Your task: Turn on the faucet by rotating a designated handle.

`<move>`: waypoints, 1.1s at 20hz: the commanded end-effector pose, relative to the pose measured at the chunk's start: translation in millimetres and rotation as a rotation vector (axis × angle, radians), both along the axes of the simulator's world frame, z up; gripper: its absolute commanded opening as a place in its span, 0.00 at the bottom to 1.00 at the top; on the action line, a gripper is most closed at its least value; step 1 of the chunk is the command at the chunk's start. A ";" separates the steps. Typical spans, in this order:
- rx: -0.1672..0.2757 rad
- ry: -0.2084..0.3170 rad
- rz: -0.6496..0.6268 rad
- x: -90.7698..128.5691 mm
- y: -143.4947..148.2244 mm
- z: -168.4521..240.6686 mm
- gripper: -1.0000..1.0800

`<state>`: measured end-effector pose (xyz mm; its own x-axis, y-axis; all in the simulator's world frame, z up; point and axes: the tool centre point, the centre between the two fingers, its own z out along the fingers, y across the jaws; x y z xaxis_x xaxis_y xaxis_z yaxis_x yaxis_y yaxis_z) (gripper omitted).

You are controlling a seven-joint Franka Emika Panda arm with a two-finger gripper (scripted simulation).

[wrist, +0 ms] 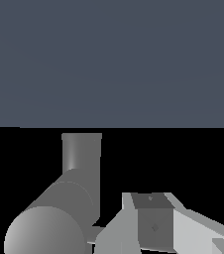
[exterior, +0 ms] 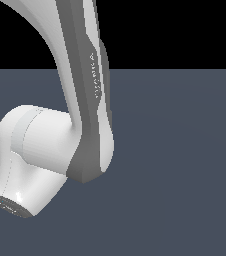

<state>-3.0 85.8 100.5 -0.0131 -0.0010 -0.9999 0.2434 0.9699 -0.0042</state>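
In the wrist view, grey metal parts of the faucet (wrist: pixel 59 213) sit close by. A thick cylinder with a rounded end joins a narrower tube (wrist: pixel 82 151). My gripper (wrist: pixel 151 223) is right beside the thick cylinder, its grey and white fingers partly cut off by the frame edge. Whether they are open or shut does not show. I cannot pick out the handle with certainty. The exterior view shows neither faucet nor gripper, because the white-and-grey robot arm (exterior: pixel 85 115) fills its left half.
A flat dark blue-grey floor (exterior: pixel 185 175) spreads around the arm. A white rounded arm joint (exterior: pixel 30 155) hangs low at the exterior view's left.
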 end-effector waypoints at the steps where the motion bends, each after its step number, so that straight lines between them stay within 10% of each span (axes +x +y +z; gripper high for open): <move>1: 0.000 -0.003 0.000 -0.2 -1.7 7.2 0.00; 22: 0.001 0.004 0.002 -9.3 -38.7 48.9 0.00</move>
